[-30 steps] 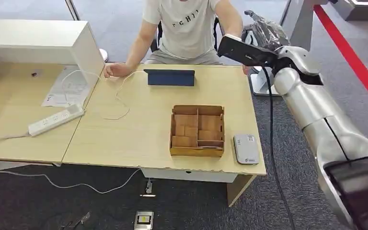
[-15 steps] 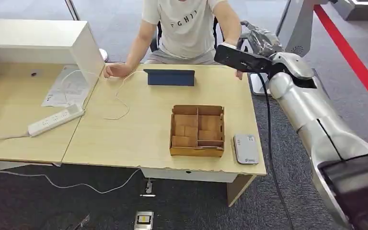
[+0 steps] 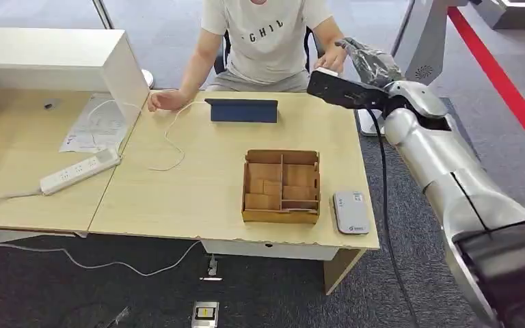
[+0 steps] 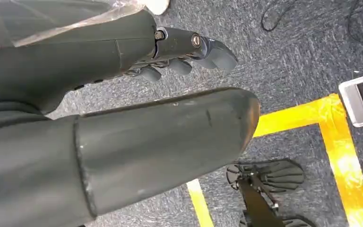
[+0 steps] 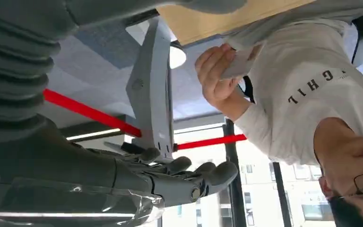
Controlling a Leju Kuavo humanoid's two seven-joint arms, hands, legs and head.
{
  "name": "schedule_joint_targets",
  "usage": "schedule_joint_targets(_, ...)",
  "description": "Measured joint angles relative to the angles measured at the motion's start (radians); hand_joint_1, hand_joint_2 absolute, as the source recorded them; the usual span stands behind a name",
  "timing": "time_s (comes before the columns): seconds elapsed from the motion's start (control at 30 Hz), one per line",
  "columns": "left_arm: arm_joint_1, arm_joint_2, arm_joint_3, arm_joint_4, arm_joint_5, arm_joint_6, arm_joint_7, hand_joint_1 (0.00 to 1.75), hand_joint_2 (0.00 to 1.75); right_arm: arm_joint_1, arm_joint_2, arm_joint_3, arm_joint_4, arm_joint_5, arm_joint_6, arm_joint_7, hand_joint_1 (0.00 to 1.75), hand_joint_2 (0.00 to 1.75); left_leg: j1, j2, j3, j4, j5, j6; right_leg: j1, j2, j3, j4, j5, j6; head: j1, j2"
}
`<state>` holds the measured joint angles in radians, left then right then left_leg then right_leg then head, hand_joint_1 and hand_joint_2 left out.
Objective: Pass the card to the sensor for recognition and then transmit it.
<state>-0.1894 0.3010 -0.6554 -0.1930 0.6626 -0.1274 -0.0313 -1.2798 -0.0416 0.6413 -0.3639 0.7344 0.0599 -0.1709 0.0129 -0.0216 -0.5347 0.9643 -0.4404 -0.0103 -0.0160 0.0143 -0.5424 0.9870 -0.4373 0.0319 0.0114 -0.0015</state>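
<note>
At the bottom of the head view a small grey device (image 3: 206,314) lies on the dark carpet, and the left hand (image 4: 184,52) hangs over that floor with its fingers stretched out nearly straight and nothing in them. Higher in the frame, at the table's (image 3: 198,191) lower right edge, the flat grey sensor (image 3: 351,211) lies just beside the wooden box (image 3: 281,186) of compartments. Towards the upper middle a dark tablet (image 3: 241,110) stands propped, and a white power strip (image 3: 79,171) trails its cable at the left. In the upper right the silver arm is stretched out to the seated person; the right hand (image 5: 189,177) has its fingers parted and grips nothing, as the right wrist view shows. The card (image 5: 240,62) is pinched in the person's hand (image 3: 331,60), near the robot's fingers but apart from them. It looks thin, light and stiff, with a smooth face likely to slip, so a pinch across its flat faces near one short edge would probably serve best, leaving most of the face free for laying over the sensor. On a hard tabletop such a flat thing would be awkward to lift again.
</note>
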Motion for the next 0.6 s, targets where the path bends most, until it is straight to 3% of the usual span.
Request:
schedule_joint_targets(0.2,0.025,0.0,0.0,0.0,0.026,0.013,-0.027,0.0,0.0,0.02,-0.023,-0.085,-0.025,-0.237,0.078,-0.109,0.0,0.0,0.0,0.0,0.0,0.0,0.0,0.0,0.0,0.0,0.0,0.0,0.0,0.0,0.0,0.0)
schedule_joint_targets(0.27,0.038,0.0,0.0,0.0,0.034,0.016,-0.036,0.0,0.0,0.055,-0.039,-0.127,-0.063,-0.334,0.106,-0.111,0.0,0.0,0.0,0.0,0.0,0.0,0.0,0.0,0.0,0.0,0.0,-0.001,0.0,0.0,0.0,0.0)
schedule_joint_targets(0.43,0.058,0.0,0.0,0.001,0.056,0.03,-0.04,0.0,0.0,0.189,-0.101,-0.211,-0.231,-0.562,0.118,-0.017,0.0,0.0,0.0,-0.001,0.001,0.0,0.0,0.0,0.0,0.0,0.001,-0.002,0.0,0.0,0.0,0.0)
schedule_joint_targets(0.6,0.066,0.0,0.0,0.001,0.084,0.059,-0.034,0.0,0.0,0.392,-0.193,-0.277,-0.497,-0.775,0.032,0.075,0.0,0.0,0.0,-0.001,0.001,0.0,-0.001,0.001,0.0,0.0,0.002,-0.002,0.0,0.0,0.0,0.0)
